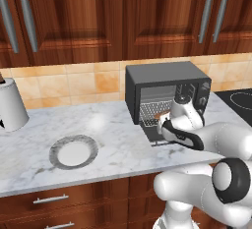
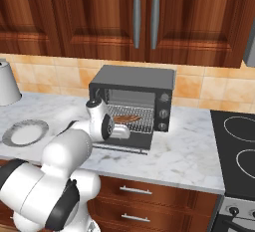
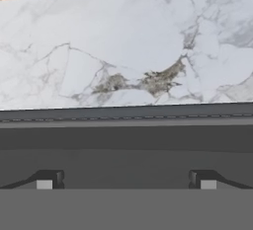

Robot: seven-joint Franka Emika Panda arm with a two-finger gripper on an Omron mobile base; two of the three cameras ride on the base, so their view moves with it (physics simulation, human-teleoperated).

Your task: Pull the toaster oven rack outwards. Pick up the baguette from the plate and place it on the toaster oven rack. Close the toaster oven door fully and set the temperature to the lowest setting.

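The baguette (image 2: 127, 119) lay on the pulled-out toaster oven rack (image 2: 133, 114). The end effector (image 3: 126, 179), fingers spread and empty, hovered over the lowered toaster oven door (image 3: 126, 140), apparently to close it.

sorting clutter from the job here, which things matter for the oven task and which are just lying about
Part of the job: toaster oven; its open door; rack; baguette on the rack; empty plate; open pincer.

Just lying about: white canister; stovetop; wall cupboards.
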